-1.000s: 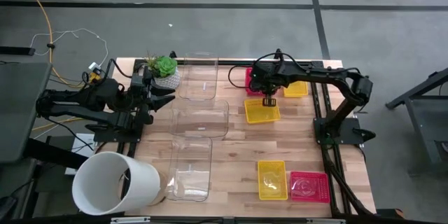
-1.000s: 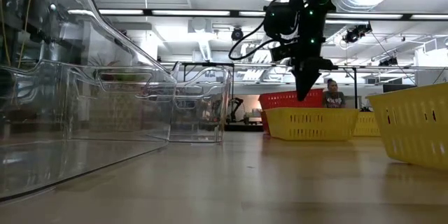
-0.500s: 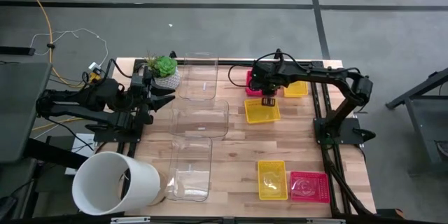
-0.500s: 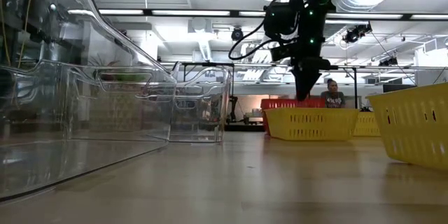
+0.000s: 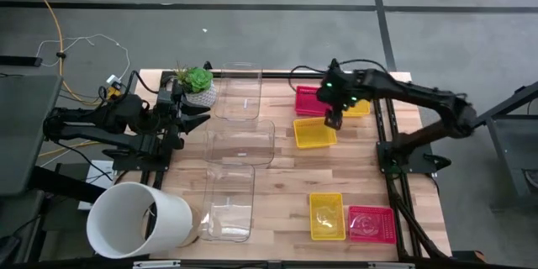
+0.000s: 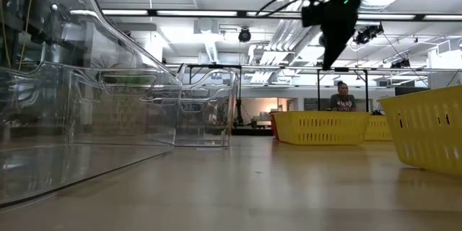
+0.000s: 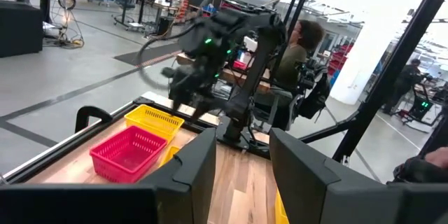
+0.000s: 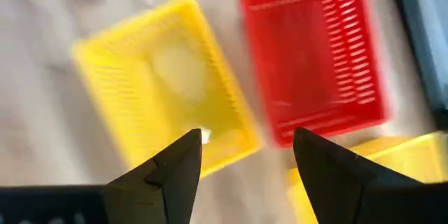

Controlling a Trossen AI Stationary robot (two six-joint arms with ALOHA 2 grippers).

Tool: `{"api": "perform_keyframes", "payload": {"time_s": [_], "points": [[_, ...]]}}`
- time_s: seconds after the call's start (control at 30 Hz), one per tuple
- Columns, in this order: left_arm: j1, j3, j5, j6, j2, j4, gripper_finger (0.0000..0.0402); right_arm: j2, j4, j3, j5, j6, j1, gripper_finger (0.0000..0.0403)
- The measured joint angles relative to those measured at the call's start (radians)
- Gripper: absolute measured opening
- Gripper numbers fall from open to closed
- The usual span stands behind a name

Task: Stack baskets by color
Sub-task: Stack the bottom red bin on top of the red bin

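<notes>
Above the yellow basket (image 5: 314, 133), right gripper (image 5: 334, 123) now raised, fingers apart, empty.

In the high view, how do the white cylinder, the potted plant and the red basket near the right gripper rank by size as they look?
1. White cylinder, clearly largest.
2. Potted plant and red basket: they look about alike, so I leave them unranked.

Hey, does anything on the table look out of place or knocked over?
The big white cylinder stands upright at the table's front left corner, overhanging the edge. The baskets sit flat, none stacked yet.
</notes>
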Motion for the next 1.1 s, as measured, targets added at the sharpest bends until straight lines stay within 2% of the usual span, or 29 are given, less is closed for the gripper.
{"api": "perform_keyframes", "payload": {"time_s": [0.13,0.23,0.37,0.47,0.57,0.67,0.77,0.97,1.1], "points": [[0.0,0.0,0.0,0.0,0.0,0.0,0.0122,-0.168,0.073,-0.142,-0.046,0.195,0.076,0.0213],[0.0,0.0,0.0,0.0,0.0,0.0,0.0122,-0.311,0.203,-0.29,-0.059,0.388,0.178,0.0213],[0.0,0.0,0.0,0.003,0.0,0.0,0.0122,-0.479,0.515,-0.484,-0.033,0.634,0.343,0.0213],[0.0,0.0,0.0,0.022,0.0,0.001,0.0122,-0.548,0.798,-0.589,0.073,0.719,0.452,0.0213],[0.0,0.0,0.0,0.027,0.0,0.011,0.0122,-0.565,1.029,-0.636,0.204,0.69,0.523,0.0213],[0.0,0.0,0.001,0.037,0.0,0.01,0.0122,-0.558,1.135,-0.637,0.259,0.522,0.563,0.0213],[0.0,-0.038,0.002,0.045,-0.001,0.066,0.0122,-0.553,1.161,-0.618,0.262,0.438,0.575,0.0213],[-0.014,-0.263,0.061,-0.011,0.003,0.442,0.0122,-0.553,1.164,-0.604,0.264,0.44,0.576,0.0213],[-0.031,-0.347,0.062,-0.043,0.006,0.555,0.0122,-0.553,1.164,-0.604,0.264,0.44,0.575,0.0213]]}}
